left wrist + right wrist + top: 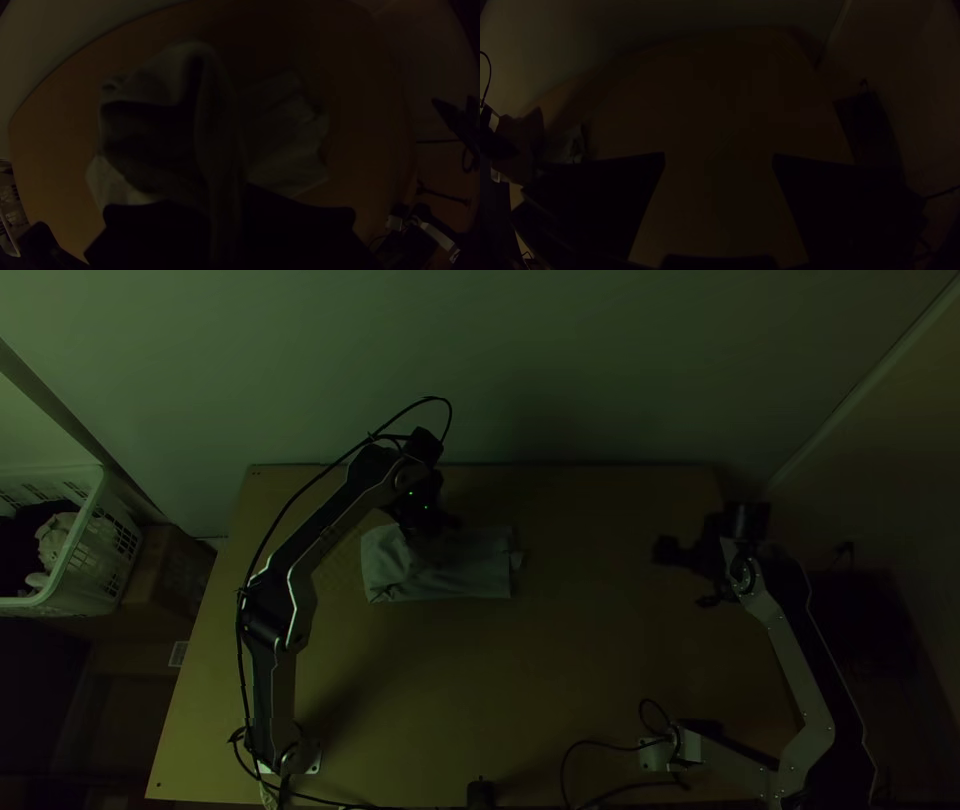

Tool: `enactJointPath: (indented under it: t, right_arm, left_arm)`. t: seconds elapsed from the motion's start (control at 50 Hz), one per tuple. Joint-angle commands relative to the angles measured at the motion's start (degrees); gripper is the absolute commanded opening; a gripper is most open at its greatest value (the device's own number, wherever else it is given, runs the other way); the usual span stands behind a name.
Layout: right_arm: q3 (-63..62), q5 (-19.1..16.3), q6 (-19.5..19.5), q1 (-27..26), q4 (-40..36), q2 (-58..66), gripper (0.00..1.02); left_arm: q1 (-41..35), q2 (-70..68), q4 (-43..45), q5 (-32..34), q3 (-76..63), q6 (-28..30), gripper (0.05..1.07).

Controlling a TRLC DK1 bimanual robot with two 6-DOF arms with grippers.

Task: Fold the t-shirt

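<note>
Looks like the fold is well along: the t-shirt [468,580] lies as a compact, roughly rectangular bundle on the tabletop [600,670], left of centre and nearer the far edge than the near one. Not finished, I'd say. A small bit sticks out at the bundle's right end, and part of the cloth is lifted in a loose, open loop up to the left gripper [227,212]. Its fingers are clamped on that part. Can't tell which panel it is. Left to do, my read: lay that part down, let go, flatten the bump. Risk is dragging the layers under it askew. Pose: left arm [275,620] runs up from the near-left corner, bends, and puts its wrist over the shirt's far side, pointing down. Right arm [805,670] goes up along the right edge; right gripper [719,160] is over the tabletop's right part, fingers wide apart, nothing between them, well apart from the shirt.
</note>
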Motion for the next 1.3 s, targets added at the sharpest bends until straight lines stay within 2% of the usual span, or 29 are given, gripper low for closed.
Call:
enactJointPath:
  t: [0.0, 0.04, 0.06, 0.08, 0.16, 0.18, 0.22, 0.32, 0.42, 0.5, 0.66, 0.86, 1.02, 1.14, 1.28]
  right_arm:
    - [-1.2, 0.5, -1.0, -0.5, 1.1, -0.9, 0.98]
    - [-1.3, 0.5, -1.0, -0.5, 1.1, -0.9, 0.99]
    - [-1.2, 0.5, -1.0, -0.5, 1.1, -0.9, 0.99]
    - [-1.2, 0.4, -0.9, -0.5, 1.1, -0.9, 0.98]
    - [-1.3, 0.4, -0.8, -0.5, 1.1, -0.6, 0.99]
    - [-1.6, 0.4, -0.6, -0.5, 1.1, -0.5, 0.98]
    - [-2.3, 0.4, -0.4, -0.4, 1.1, -0.5, 0.99]
    - [-5.5, 0.4, 0.2, 1.1, 2.2, -0.5, 0.99]
    - [-8.1, 0.4, 1.2, 1.9, 4.3, -0.3, 0.98]
    - [-8.7, 0.4, 1.3, 2.2, 4.4, -0.3, 0.99]
    - [-9.1, 0.4, 1.2, 2.0, 5.4, -0.4, 0.99]
    - [-5.3, 0.5, -1.3, 2.1, 7.6, -0.9, 0.99]
    - [-0.6, 0.5, -1.8, 2.3, 7.6, -2.7, 0.98]
    - [1.8, 0.5, -5.2, 2.3, 9.2, -4.6, 0.98]
    - [2.1, 0.5, -5.6, 2.3, 9.7, -8.2, 0.98]
  left_arm:
    - [-2.9, 2.9, -0.9, -0.4, 3.4, -1.1, 0.08]
    - [-4.1, 3.8, -0.8, -0.5, 3.9, -1.1, 0.08]
    - [-4.5, 4.5, -0.5, -0.5, 4.2, -1.1, 0.11]
    - [-4.9, 5.2, -0.4, -0.5, 4.7, -1.1, 0.18]
    - [-7.7, 7.3, -0.3, -0.5, 5.9, -1.1, 0.59]
    - [-8.4, 7.8, 0.2, -0.5, 6.1, -1.1, 0.72]
    - [-10.1, 8.6, 0.8, -0.4, 7.0, -1.2, 1.06]
    - [-13.8, 8.9, 4.6, 0.8, 7.4, -4.5, 1.03]
    - [-14.3, 7.8, 7.2, 9.5, 7.4, -8.4, 1.03]
    - [-13.5, 6.8, 7.4, 13.4, 7.1, -10.1, 1.03]
    - [-9.9, 2.4, 6.9, 13.5, 4.1, -9.4, 1.03]
    - [-5.1, -3.2, 7.1, 12.7, 1.9, -6.1, 1.03]
    - [-0.9, -10.8, 9.2, 9.7, -2.9, -4.6, 1.03]
    - [3.2, -17.9, 13.3, 8.8, -8.9, -2.0, 1.03]
    - [8.0, -25.9, 16.6, 7.0, -16.2, -0.1, 1.03]
